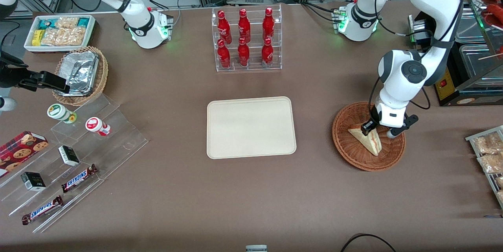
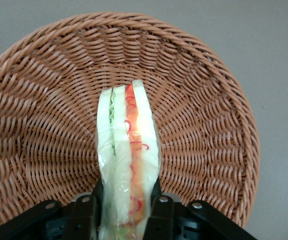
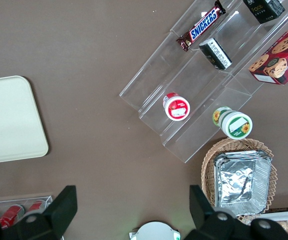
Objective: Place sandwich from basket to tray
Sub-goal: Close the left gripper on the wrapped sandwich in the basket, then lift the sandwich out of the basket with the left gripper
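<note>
Left gripper [image 2: 126, 212] pinches the pale triangular sandwich wedge [image 2: 129, 160] by its faces, inside the round reddish-brown wicker basket [image 1: 349, 153], at 3 o'clock from the cream rectangular tray [image 1: 251, 126]. Risk: soft bread compresses or slips on lift; layers may slide apart.

A corner of the cream tray [image 3: 9, 120] lies on the brown table [image 3: 99, 55]. A clear stepped display stand [image 3: 203, 80] holds a Snickers bar [image 3: 201, 26], two small dark boxes [image 3: 215, 53], a cookie box [image 3: 277, 62], a red-lidded cup [image 3: 176, 106] and a green-lidded cup [image 3: 233, 123]. Beside it, a light wicker basket [image 3: 209, 170] holds a foil container [image 3: 242, 182].
</note>
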{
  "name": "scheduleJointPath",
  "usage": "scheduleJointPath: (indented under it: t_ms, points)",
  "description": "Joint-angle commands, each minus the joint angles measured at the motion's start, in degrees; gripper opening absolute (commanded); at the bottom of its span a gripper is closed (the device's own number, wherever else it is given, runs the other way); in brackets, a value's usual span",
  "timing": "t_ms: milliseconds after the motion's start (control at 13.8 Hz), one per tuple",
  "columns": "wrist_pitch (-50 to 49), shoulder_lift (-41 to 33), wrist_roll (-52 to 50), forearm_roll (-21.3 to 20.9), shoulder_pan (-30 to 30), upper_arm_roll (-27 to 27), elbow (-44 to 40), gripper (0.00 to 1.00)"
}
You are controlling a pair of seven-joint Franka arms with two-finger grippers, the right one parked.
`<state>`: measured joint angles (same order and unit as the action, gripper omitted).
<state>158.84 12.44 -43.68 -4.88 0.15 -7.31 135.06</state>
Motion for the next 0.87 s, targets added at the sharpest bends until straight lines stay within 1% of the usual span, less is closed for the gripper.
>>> scheduleJointPath:
  t_ms: [0, 145, 218, 364, 436, 655, 800]
  points:
    - [-5.3, -4.9, -0.4, -0.9, -0.1, -0.3, -0.9, 0.00]
    - [-15.6, -8.1, -0.3, -1.1, -0.5, -0.9, -5.7, 0.00]
    - [-21.9, -8.5, -0.4, -1.1, -1.4, -2.0, -10.1, 0.00]
    - [-35.9, -7.3, 0.0, -1.1, -3.8, -3.2, -21.2, 0.00]
    - [-40.1, -6.0, 0.0, -1.0, -5.8, -3.3, -25.7, 0.00]
    - [-47.6, -1.4, -0.7, -1.0, -13.4, -3.3, -36.5, 0.00]
    - [-48.3, 0.7, -1.1, -1.1, -18.4, -3.3, -38.7, 0.00]
